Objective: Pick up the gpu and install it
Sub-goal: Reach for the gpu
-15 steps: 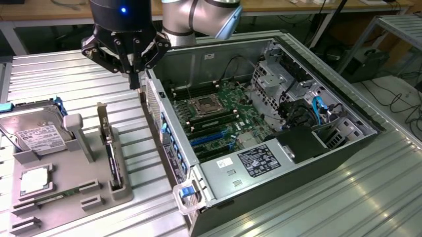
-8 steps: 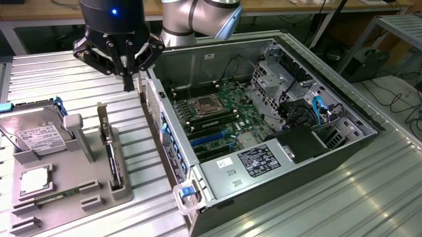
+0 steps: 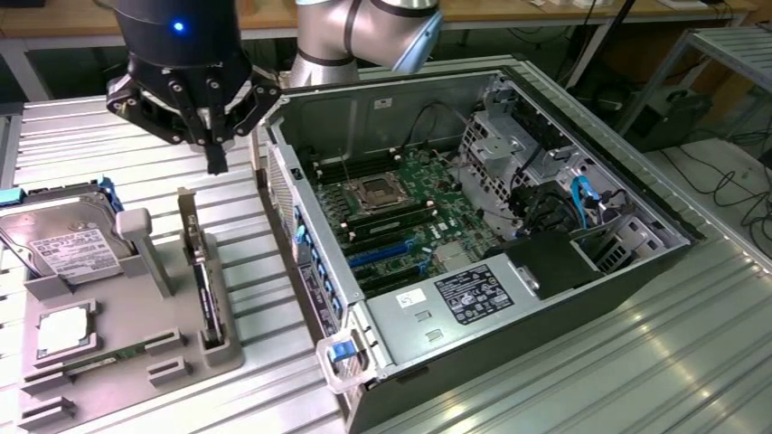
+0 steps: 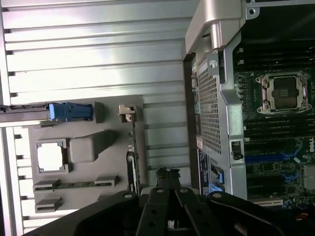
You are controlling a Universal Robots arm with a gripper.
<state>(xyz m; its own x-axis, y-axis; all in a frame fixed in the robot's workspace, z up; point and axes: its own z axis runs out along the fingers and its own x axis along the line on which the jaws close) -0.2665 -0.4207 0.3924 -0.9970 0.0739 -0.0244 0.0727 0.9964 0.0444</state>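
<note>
shows the gripper (image 3: 216, 161) hanging above the ribbed metal table (image 3: 627, 362), between the grey holder tray (image 3: 169, 316) and the open computer case (image 3: 543, 362), fingers pressed together and clamped on nothing. finds the gpu (image 3: 209, 289) standing on edge in a slot of that tray, on the side nearest the case, below the claw and apart from it. puts 1 hard drive (image 3: 58, 237) at the tray's end toward the exterior view's left and 1 memory stick (image 3: 107, 354) set on edge in holders away from it. leaves the motherboard (image 3: 399, 212) bare inside the case.
</note>
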